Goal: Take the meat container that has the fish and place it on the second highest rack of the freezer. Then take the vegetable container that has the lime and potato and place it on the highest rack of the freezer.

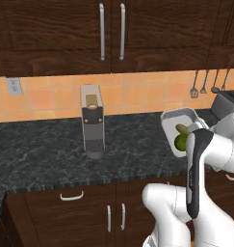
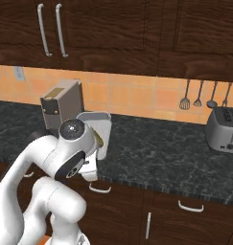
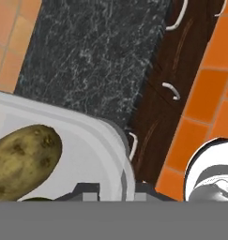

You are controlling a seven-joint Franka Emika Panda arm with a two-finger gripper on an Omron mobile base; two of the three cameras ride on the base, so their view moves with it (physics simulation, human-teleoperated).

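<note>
The vegetable container (image 1: 172,117), a pale shallow tray, hangs tilted above the dark counter's front right part, its open side facing the left base camera. The green lime (image 1: 180,141) and the tan potato (image 1: 182,128) lie inside it. From the right base view the vegetable container (image 2: 97,125) shows its open inside behind the arm's wrist. In the hand view my gripper (image 3: 116,189) is shut on the near rim of the vegetable container (image 3: 87,150), one finger on each side, with the potato (image 3: 22,159) close by. The freezer, the meat container and the fish are out of view.
A grey coffee machine (image 1: 93,123) stands on the black stone counter (image 1: 41,149) against the tiled wall. A toaster (image 2: 224,129) sits at the far right under hanging utensils (image 2: 199,95). Dark cabinets run above and below. Orange floor tiles (image 3: 204,93) lie in front of the counter.
</note>
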